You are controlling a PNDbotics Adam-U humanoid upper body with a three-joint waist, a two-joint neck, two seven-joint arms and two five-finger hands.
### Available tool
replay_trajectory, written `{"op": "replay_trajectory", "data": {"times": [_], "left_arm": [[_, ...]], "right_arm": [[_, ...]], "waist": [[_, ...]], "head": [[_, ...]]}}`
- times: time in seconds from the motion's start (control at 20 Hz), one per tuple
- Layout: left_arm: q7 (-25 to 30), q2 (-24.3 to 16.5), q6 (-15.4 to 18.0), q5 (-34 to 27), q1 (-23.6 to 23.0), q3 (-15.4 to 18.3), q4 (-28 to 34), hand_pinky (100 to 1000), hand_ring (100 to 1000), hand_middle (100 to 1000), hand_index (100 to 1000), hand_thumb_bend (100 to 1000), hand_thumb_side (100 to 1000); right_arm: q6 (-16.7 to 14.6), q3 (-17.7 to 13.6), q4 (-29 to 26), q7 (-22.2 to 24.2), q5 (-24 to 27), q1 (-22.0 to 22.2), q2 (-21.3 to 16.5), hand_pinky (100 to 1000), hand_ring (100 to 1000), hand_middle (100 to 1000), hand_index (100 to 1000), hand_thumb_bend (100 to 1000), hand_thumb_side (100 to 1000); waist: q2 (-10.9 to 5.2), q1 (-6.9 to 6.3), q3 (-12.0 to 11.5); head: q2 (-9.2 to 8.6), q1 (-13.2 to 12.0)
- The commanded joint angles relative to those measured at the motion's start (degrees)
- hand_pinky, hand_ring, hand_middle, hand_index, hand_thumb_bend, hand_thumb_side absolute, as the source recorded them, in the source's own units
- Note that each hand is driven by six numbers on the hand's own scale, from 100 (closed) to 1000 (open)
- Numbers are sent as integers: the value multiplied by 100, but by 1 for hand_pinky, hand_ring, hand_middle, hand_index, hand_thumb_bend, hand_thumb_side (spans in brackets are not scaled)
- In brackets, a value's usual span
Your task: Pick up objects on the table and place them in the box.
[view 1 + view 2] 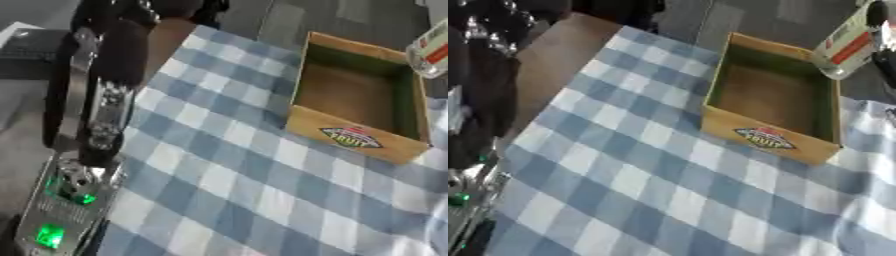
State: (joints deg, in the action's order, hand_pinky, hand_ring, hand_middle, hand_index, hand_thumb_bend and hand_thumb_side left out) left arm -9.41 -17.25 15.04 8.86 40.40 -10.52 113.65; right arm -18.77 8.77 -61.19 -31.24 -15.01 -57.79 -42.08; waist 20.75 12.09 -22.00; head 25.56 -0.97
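An open cardboard box (767,137) with a fruit logo on its front wall stands on the blue and white checked cloth (649,180), right of centre. I see only brown floor inside it. A white container with a red label (843,46) hangs tilted in the air over the box's far right corner. My right hand (884,42) shows only as a dark shape at the right edge, curled round that container. My left arm (105,115) runs along the table's left side. Its hand (131,22) is a dark blurred mass at the top left, above the table.
Green lights glow on the lower part of the left arm (51,234). A bare wooden strip of table (553,60) lies left of the cloth. Dark floor (262,15) and a dark item (31,50) lie beyond the table.
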Motion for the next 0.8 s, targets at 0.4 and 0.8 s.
{"op": "replay_trajectory", "data": {"times": [0.4, 0.8], "left_arm": [[82, 10, 10, 0, 138, -35, 94, 725, 671, 786, 923, 325, 878], [105, 1, 28, -22, 188, -56, 94, 724, 670, 786, 923, 323, 883]], "right_arm": [[104, -217, 35, -200, -296, -59, -330, 100, 100, 100, 100, 100, 891], [145, -271, 43, -315, -397, -11, -381, 100, 100, 100, 100, 100, 896]], "waist": [[-64, 22, -85], [-5, 83, -182]], "head": [[-207, 320], [-897, 1119]]}}
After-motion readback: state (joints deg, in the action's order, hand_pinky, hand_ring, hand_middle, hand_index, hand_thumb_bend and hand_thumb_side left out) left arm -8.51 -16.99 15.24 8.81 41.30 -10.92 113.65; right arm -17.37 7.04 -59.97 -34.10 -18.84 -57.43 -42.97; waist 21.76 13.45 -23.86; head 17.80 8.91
